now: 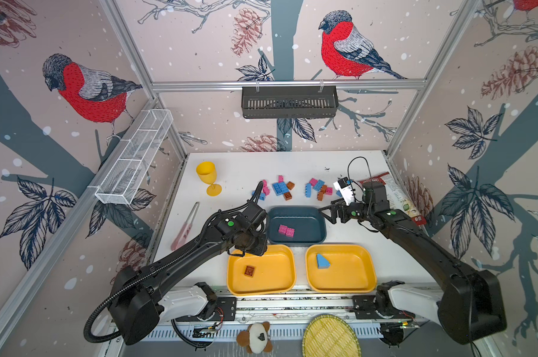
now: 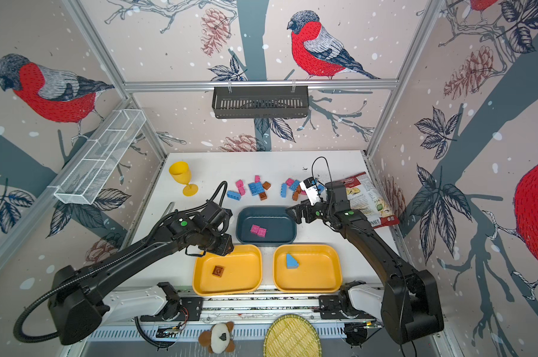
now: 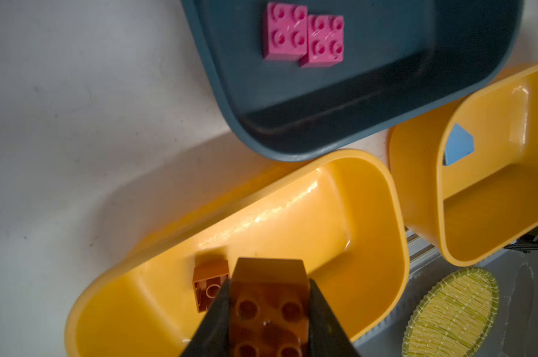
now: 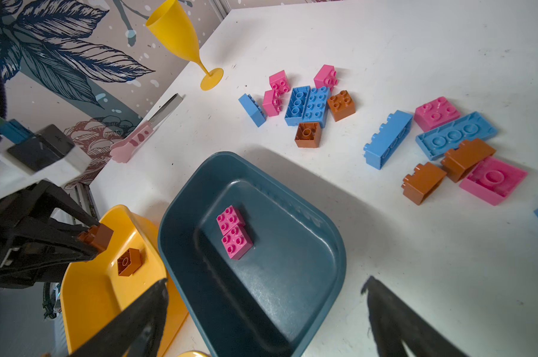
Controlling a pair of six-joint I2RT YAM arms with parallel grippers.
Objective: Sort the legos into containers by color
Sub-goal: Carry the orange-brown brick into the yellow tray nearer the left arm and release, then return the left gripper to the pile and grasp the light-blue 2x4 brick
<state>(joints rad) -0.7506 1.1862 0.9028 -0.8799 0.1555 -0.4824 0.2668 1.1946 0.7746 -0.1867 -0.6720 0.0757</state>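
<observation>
Left wrist view: the left hand is clenched on a brown brick, one finger on each side, studs towards the camera. It hangs above the left yellow tray, in which a second brown brick lies hollow side showing.

In both top views the left arm reaches from its near base forward and inward, with the wrist bent down over that tray's far edge. The right arm reaches forward and inward. The right hand is released, fingers spread wide and empty, and points left at the far right corner of the teal tray.

Two pink bricks lie touching in the teal tray. A blue wedge lies in the right yellow tray. Loose bricks lie in two clusters on the bench beyond the trays.
</observation>
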